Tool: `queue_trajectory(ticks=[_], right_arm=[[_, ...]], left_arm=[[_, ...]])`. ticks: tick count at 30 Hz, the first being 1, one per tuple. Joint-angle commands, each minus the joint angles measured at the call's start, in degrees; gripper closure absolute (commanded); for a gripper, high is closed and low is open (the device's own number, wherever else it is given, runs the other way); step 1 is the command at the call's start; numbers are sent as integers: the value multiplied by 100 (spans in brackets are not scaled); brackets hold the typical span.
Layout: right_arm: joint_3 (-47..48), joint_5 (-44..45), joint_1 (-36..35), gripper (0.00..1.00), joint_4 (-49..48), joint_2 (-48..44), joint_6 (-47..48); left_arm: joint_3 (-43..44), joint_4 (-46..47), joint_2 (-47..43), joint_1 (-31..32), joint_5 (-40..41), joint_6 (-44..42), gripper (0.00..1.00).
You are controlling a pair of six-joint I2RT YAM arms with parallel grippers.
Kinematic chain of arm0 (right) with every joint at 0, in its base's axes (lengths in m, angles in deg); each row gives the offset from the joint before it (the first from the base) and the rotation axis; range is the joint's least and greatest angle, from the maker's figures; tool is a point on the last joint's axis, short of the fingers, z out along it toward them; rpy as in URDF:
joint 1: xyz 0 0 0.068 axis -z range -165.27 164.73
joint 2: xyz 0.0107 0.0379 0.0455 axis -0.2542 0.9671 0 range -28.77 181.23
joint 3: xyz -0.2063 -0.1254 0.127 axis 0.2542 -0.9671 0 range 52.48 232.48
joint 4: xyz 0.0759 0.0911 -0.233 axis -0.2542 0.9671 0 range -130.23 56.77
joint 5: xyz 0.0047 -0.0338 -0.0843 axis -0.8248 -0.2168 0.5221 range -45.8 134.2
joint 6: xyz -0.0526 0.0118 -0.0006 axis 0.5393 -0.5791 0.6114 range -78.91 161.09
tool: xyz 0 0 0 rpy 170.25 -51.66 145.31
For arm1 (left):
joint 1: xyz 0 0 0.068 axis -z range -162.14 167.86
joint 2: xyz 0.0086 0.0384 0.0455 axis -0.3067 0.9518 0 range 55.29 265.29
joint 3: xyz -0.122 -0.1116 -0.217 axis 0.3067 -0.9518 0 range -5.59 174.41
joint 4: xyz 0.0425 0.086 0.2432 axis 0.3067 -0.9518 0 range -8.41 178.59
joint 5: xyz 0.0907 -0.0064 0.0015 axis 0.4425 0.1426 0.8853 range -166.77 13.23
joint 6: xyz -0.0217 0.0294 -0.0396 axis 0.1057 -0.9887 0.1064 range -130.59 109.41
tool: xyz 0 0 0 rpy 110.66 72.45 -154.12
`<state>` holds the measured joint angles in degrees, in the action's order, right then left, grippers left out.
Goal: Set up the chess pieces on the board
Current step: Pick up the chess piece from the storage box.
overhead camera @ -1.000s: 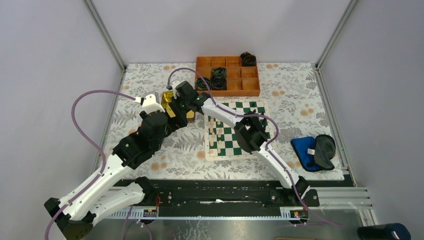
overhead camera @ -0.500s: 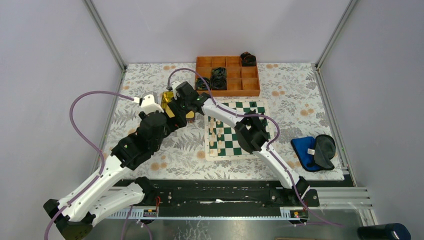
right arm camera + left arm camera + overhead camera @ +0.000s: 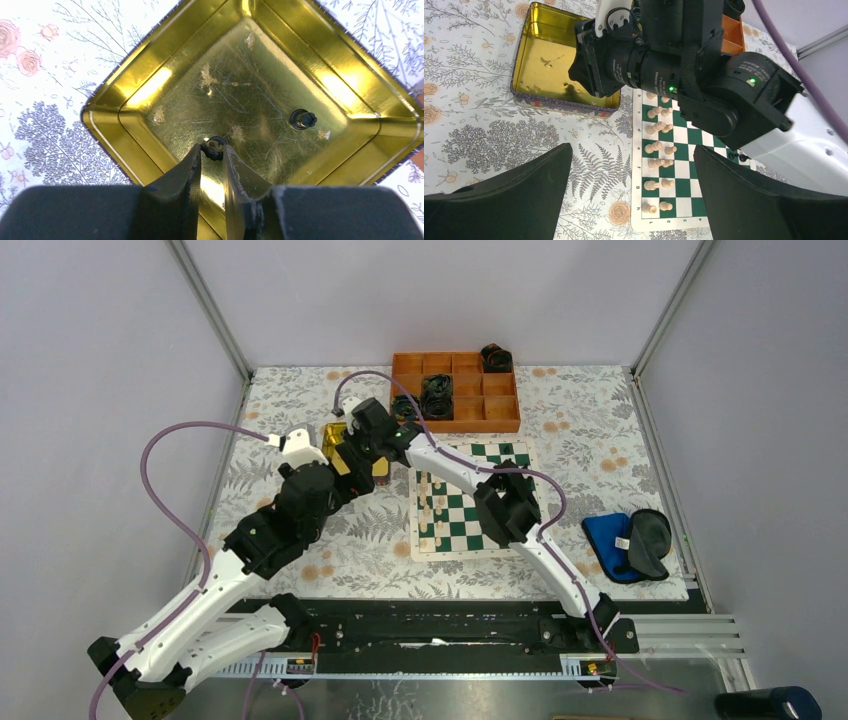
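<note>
left pincer [image 3: 631,150] fingers wide apart, hovering over floral bench [image 3: 499,140] | shiny yellow square tin [image 3: 150,90]: right pincer [image 3: 211,148] clamped on small black chessman [image 3: 216,143], second black chessman [image 3: 303,119] loose nearby | green-and-white chessboard mat [image 3: 684,187]: cream-white chessmen [image 3: 656,147] stand in two files at its left edge, black side judged mostly unset | since a second ago: right wrist edged slightly further over tin, left arm unmoved

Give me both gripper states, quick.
Left gripper: open, empty.
Right gripper: closed on a black chess piece inside the yellow tin.
</note>
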<state>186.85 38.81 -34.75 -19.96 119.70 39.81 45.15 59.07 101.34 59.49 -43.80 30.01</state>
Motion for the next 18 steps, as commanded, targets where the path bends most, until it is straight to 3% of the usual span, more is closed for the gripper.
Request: queue_trajectory(ticks=[1, 10, 18], right_arm=[[5, 114, -49, 100, -163, -690, 102], [-332, 245, 69, 100, -186, -1176, 199], [-2092, 896, 548, 100, -429, -2766, -146]], left_arm=[[57, 229, 42, -16, 157, 97, 1], [68, 238, 50, -16, 208, 58, 1], [-19, 394, 44, -11, 183, -43, 1]])
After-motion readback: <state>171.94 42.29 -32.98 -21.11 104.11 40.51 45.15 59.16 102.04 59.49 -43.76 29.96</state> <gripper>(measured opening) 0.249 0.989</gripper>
